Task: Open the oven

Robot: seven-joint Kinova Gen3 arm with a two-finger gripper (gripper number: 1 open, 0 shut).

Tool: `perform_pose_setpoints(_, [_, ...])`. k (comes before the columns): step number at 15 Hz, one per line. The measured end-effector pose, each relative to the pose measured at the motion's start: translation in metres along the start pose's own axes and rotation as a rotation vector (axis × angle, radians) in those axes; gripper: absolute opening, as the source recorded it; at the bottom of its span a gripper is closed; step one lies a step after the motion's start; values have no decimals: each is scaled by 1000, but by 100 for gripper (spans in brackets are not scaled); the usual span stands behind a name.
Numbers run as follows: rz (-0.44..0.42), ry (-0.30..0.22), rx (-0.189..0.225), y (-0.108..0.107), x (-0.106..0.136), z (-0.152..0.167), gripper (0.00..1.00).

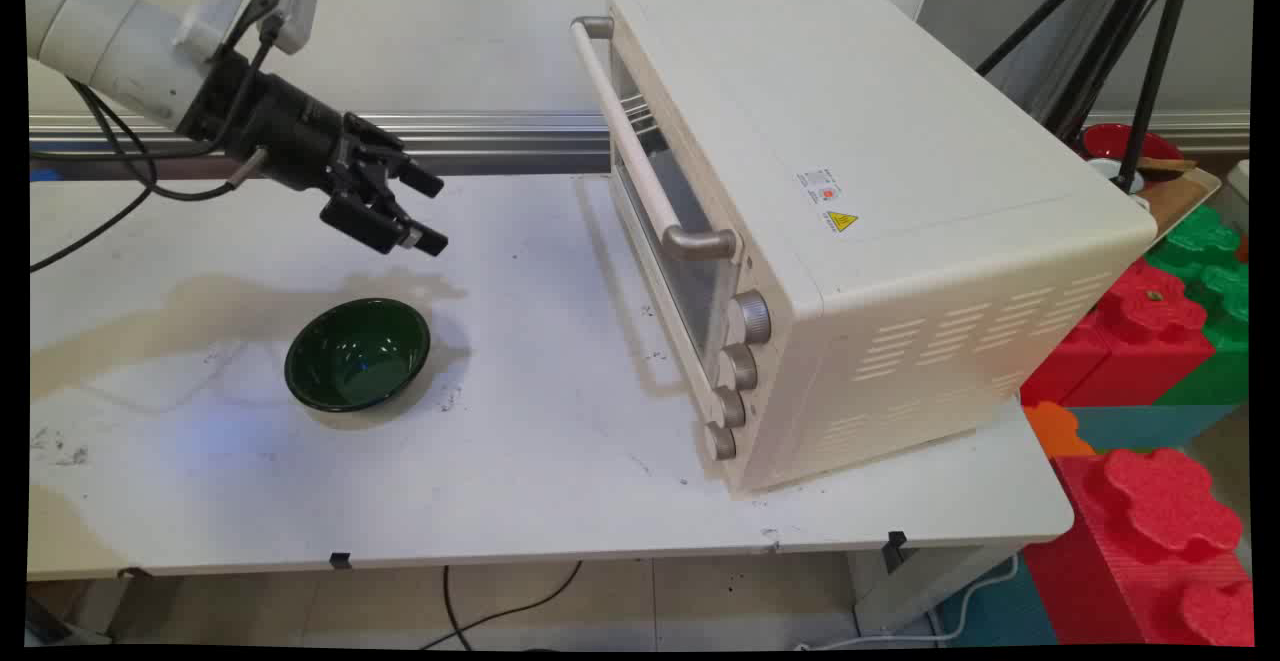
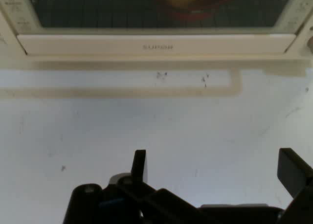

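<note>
Cream metal toaster oven (image 1: pixel 880 191) stands closed, looking heavy and rigid; its bar handle (image 1: pixel 640 166) offers the grip. Left of it, the empty gripper (image 1: pixel 425 211) hangs spread above a green bowl (image 1: pixel 357 354).

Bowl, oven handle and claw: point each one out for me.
bowl (image 1: pixel 358 353), main view, on its dark green inside.
oven handle (image 1: pixel 640 166), main view, midway along the pale bar across the door.
claw (image 1: pixel 428 211), main view, midway between its two black fingertips, which stand apart.
</note>
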Motion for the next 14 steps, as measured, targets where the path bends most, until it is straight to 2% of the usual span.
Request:
perform_pose_setpoints(6, [-32, 79, 23, -4, 23, -7, 100])
perform_pose_setpoints(14, [-34, 177, 18, -10, 63, -16, 100])
